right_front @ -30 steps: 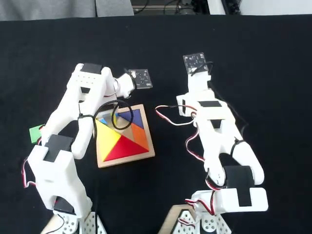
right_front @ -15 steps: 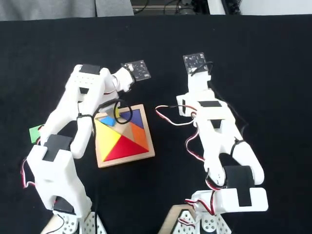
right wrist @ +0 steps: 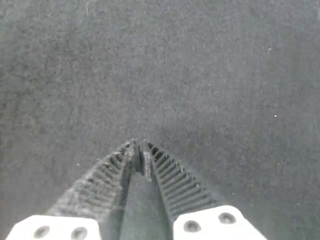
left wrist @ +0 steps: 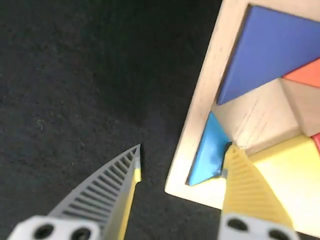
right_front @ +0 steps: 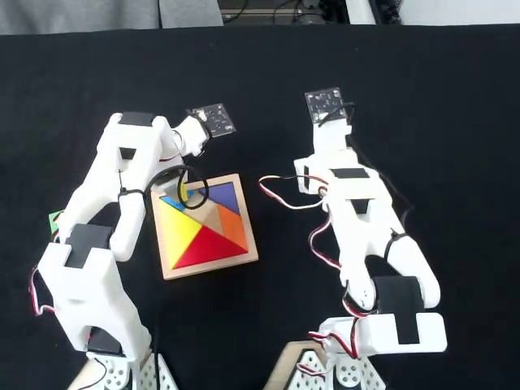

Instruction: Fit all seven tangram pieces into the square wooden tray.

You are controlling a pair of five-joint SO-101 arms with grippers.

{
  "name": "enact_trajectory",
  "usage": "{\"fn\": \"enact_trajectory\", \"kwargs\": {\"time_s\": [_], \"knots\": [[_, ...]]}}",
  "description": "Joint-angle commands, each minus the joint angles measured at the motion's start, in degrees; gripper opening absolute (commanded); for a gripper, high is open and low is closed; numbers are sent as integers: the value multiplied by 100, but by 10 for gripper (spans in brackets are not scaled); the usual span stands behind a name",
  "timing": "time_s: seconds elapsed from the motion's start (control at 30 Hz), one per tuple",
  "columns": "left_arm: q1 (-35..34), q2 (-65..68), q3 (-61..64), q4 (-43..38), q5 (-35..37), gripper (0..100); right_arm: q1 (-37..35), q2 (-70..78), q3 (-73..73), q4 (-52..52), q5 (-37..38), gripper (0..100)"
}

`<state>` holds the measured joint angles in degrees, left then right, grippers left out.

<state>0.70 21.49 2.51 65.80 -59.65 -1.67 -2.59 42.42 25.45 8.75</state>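
Note:
The square wooden tray (right_front: 247, 246) lies left of centre and holds yellow (right_front: 179, 230), red (right_front: 211, 245), orange (right_front: 231, 223) and dark blue (right_front: 222, 195) pieces. A small light blue triangle (left wrist: 209, 149) leans tilted in a tray corner against the wall (left wrist: 192, 145). My left gripper (left wrist: 183, 148) is open astride that wall. One finger (left wrist: 240, 180) is inside, touching the light blue triangle, and the other (left wrist: 122, 177) is over the cloth. A green piece (right_front: 54, 220) lies on the cloth beside the left arm (right_front: 130, 162). My right gripper (right wrist: 138, 150) is shut and empty above bare cloth.
A bare patch of the tray's wooden floor (left wrist: 257, 117) shows between the blue and yellow pieces. The right arm (right_front: 353, 211) stands to the right of the tray. Black cloth (right_front: 439, 122) covers the table, with open room at the far side and the right.
The left arm's wrist has swung left, away from the tray's middle toward its far left corner. The light blue triangle has shifted toward that corner. The right arm has kept still.

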Motion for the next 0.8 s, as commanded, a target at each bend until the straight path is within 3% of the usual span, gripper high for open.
{"fn": "enact_trajectory", "kwargs": {"time_s": [0.0, 0.3, 0.53, 0.6, 0.7, 0.77], "knots": [[-110, -527, -426, 396, -35, 267, 53, 4, -356, -105, -18, 11], [-954, -1987, -435, 976, 9, 267, 53, 4, -330, -220, -35, 11], [-2835, -2101, -391, 1389, -62, 267, 53, 4, -330, -193, -35, 11], [-3248, -1837, -145, 1336, -651, 267, 44, 4, -330, -193, -35, 11], [-3626, -1582, 356, 1319, -2400, 270, 26, 4, -321, -193, -26, 11], [-3758, -1565, 497, 1099, -2822, 272, 26, 4, -312, -185, -35, 11]]}}
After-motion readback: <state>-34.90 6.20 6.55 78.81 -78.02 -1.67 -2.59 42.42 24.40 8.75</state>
